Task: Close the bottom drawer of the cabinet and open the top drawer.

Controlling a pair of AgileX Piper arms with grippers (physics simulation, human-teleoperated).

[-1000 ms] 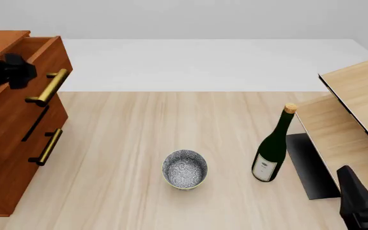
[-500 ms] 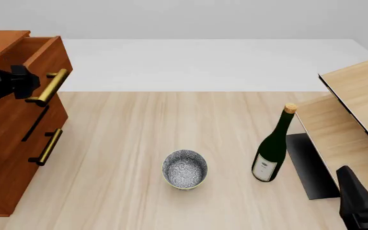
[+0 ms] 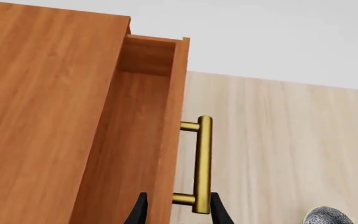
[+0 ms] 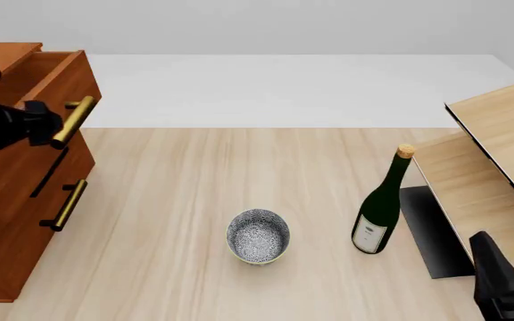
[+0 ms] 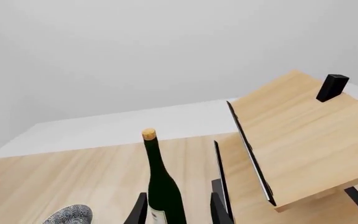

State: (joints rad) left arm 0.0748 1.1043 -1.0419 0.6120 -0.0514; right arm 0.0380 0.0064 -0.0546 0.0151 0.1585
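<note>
The reddish-brown cabinet [image 4: 7,221] stands at the table's left edge. Its top drawer [image 4: 56,80] is pulled partly out, and its hollow inside [image 3: 129,140] shows in the left wrist view. My left gripper [image 4: 47,127] is open at the near end of the top drawer's brass handle [image 4: 74,120]. Its fingertips [image 3: 217,210] straddle the handle bar [image 3: 203,163] and the drawer's front panel. The bottom drawer [image 4: 38,241] looks flush with the cabinet front, brass handle [image 4: 65,204] showing. My right gripper [image 4: 510,247] hangs open and empty at the near right.
A patterned grey bowl [image 4: 258,235] sits mid-table near the front. A green wine bottle [image 4: 380,214] with a cork [image 5: 148,135] stands right of it. Pale light-wood furniture [image 4: 498,160] with a black base panel [image 4: 431,231] fills the right side.
My left gripper has slid down and nearer along the top drawer's front until its fingers reach the handle's near end. The drawer and the right arm have not moved.
</note>
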